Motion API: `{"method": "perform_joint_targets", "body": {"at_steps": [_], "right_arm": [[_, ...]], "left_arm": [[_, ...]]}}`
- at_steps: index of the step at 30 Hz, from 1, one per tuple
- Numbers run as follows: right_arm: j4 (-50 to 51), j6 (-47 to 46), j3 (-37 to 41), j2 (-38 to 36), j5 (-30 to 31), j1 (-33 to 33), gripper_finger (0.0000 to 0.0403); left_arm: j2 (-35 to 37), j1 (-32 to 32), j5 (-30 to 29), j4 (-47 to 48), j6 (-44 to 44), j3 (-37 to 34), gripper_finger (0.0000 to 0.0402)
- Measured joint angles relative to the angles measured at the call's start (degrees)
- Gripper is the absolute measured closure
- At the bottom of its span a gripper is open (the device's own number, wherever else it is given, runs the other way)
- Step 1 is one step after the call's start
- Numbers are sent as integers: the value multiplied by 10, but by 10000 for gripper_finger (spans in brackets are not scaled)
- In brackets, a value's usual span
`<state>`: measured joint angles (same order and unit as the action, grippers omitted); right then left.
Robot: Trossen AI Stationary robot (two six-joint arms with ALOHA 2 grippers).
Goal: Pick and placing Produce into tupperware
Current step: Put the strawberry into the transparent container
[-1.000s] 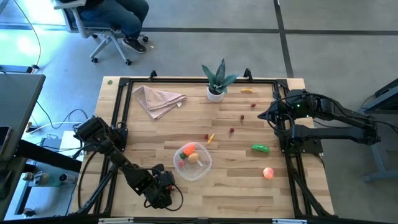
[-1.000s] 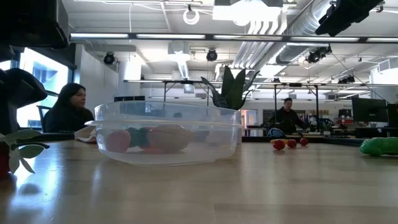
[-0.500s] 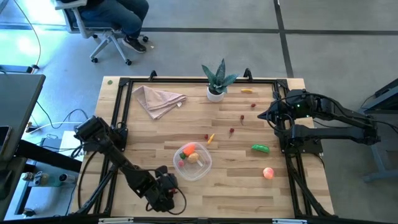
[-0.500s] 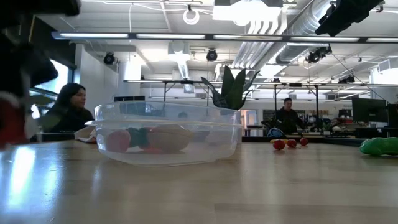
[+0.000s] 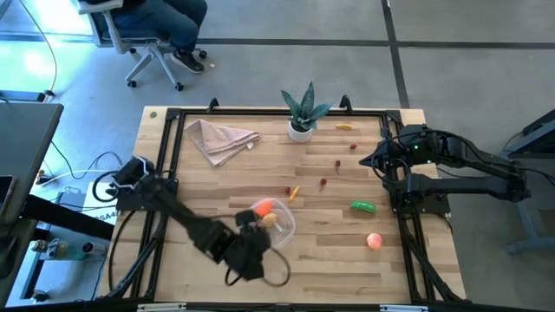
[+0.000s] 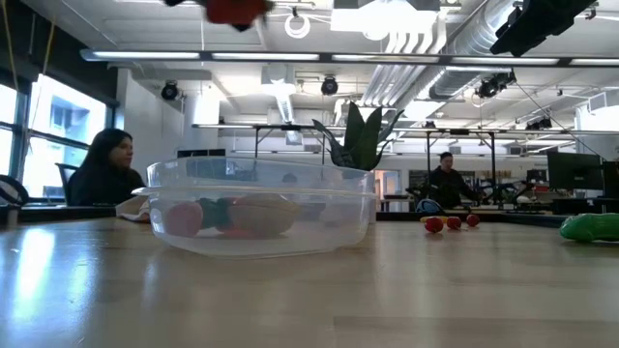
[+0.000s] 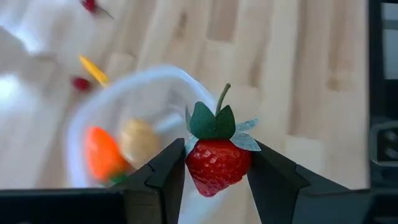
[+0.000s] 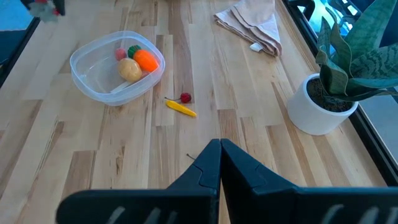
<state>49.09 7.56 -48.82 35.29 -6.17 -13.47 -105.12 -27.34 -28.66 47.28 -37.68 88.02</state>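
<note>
left gripper (image 7: 216,163) above the tub's near rim, fingers clamped on a toy strawberry (image 7: 217,163) | tupperware (image 5: 276,236) mid-table, orange and tan pieces inside | loose: cucumber (image 5: 363,206), peach (image 5: 374,241), small yellow piece (image 5: 294,193) (red bits nearby) | napkin (image 5: 218,139), potted plant (image 5: 302,113) at far edge | right gripper (image 8: 219,163) over the table's right edge, fingers pressed together.

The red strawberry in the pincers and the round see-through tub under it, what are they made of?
The red strawberry with green leaves, pinched in the left gripper, looks like moulded plastic: smooth, slightly glossy, with stiff flat leaves that could be fabric or plastic. The round clear tub seems to be thin translucent plastic: whitish walls, and the pieces inside show through them in the low view.
</note>
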Motion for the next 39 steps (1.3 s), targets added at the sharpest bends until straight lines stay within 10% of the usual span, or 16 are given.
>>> {"method": "perform_joint_targets", "body": {"at_steps": [11,39], "right_arm": [[0,0,0,0,0,0,402],[0,0,0,0,0,0,402]], "left_arm": [[0,110,137,28,39,-52,259],[-57,108,193,-130,28,-146,259]]}}
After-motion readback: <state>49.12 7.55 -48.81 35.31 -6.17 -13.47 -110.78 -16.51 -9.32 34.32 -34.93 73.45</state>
